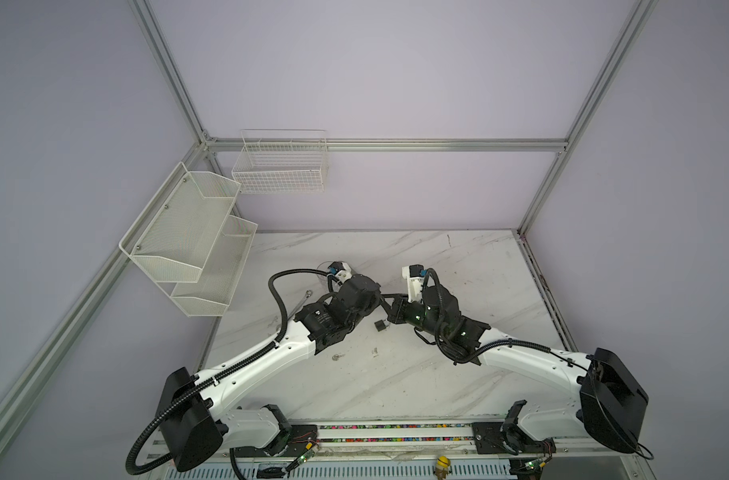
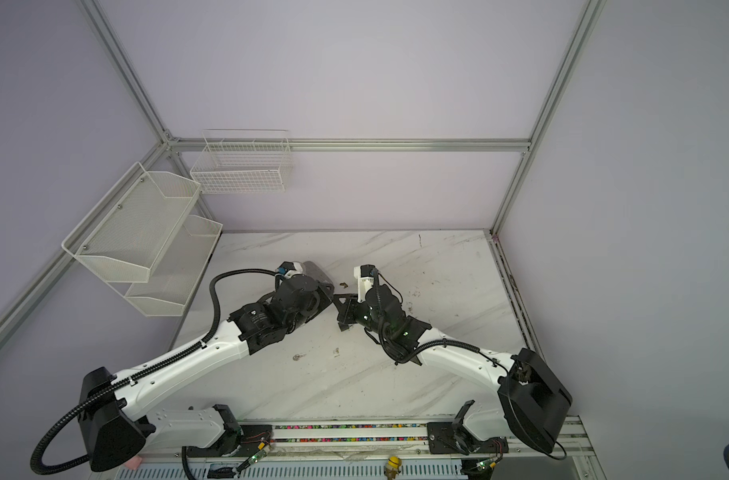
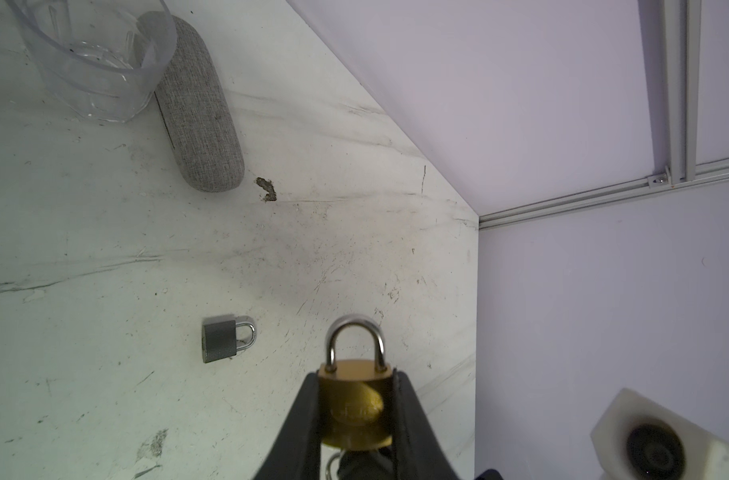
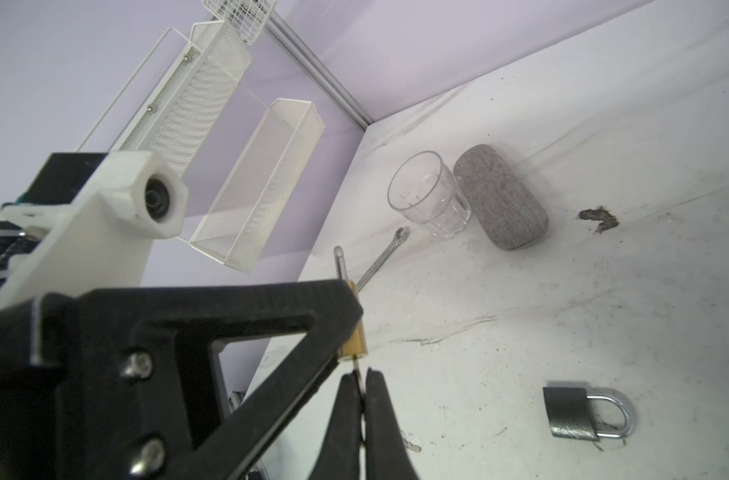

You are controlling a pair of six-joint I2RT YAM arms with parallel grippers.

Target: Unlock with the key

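Brass padlock (image 3: 356, 399) clamped by its sides in the left gripper (image 3: 356, 378) above the table (image 3: 105, 249), shackle (image 3: 356, 322) seated, right gripper (image 4: 360, 384) pinched tight on the key (image 4: 356, 365) at its keyway; risk: an off-axis twist slips the thin key or spins the padlock in the jaws.

Soft, even light; faint shadows; nearby fingers (image 3: 300, 424) blurry; bowed edges.

brass padlock (image 3: 350, 399), dk grey padlock (image 3: 219, 338), grey woven case (image 3: 200, 112), white grey-veined tbl (image 3: 105, 249)
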